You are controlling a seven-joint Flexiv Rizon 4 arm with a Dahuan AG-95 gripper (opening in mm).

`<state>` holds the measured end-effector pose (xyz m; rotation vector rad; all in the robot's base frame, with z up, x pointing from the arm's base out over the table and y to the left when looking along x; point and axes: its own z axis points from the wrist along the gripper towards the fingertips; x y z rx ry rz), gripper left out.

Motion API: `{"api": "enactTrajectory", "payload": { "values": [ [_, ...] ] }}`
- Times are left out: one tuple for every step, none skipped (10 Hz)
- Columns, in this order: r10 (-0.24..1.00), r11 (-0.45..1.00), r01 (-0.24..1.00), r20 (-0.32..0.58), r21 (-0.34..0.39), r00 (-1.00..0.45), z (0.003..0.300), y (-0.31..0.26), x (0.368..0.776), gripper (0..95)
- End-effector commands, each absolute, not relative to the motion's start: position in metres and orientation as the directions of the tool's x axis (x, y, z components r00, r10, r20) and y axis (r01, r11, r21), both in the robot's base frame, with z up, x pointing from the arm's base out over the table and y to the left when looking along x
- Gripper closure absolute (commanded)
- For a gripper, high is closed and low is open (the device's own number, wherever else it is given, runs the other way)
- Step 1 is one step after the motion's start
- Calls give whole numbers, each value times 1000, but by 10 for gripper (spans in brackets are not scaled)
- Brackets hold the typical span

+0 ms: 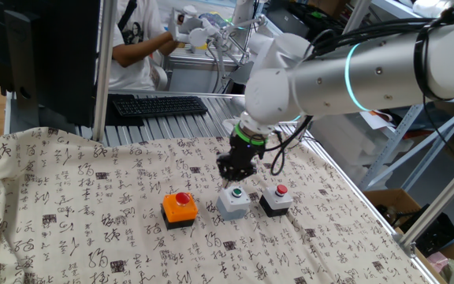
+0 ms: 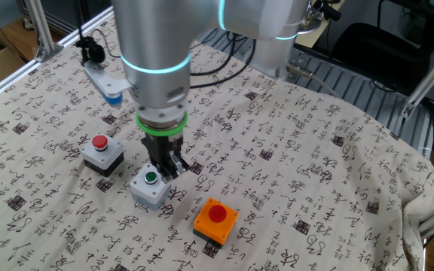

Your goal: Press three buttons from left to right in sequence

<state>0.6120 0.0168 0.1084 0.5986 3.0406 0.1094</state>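
On the patterned cloth (image 1: 93, 205), three button boxes (image 1: 233, 202): orange, grey, black.

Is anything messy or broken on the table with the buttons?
Nothing stands out. The orange box, grey box and black box sit upright in a row on the cloth, and the shut pincer hangs over the grey one.
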Motion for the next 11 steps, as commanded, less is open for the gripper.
{"api": "enactTrajectory", "payload": {
  "values": [
    [389,920,386,-30,70,-921,109,27,611,950],
    [397,916,394,-28,70,-918,109,33,611,950],
    [403,914,401,-30,64,-915,109,40,609,950],
    [410,912,408,-35,55,-912,109,47,608,950],
    [416,909,413,-33,57,-909,109,51,607,950],
    [424,905,422,-35,56,-905,108,58,606,950],
    [433,901,430,-36,59,-901,107,64,604,950],
    [438,898,436,-38,57,-898,106,69,603,950],
    [444,895,442,-37,60,-895,105,72,603,950],
    [448,893,446,-38,60,-893,104,75,602,950],
    [452,891,449,-38,61,-891,102,77,602,950]
  ]
}}
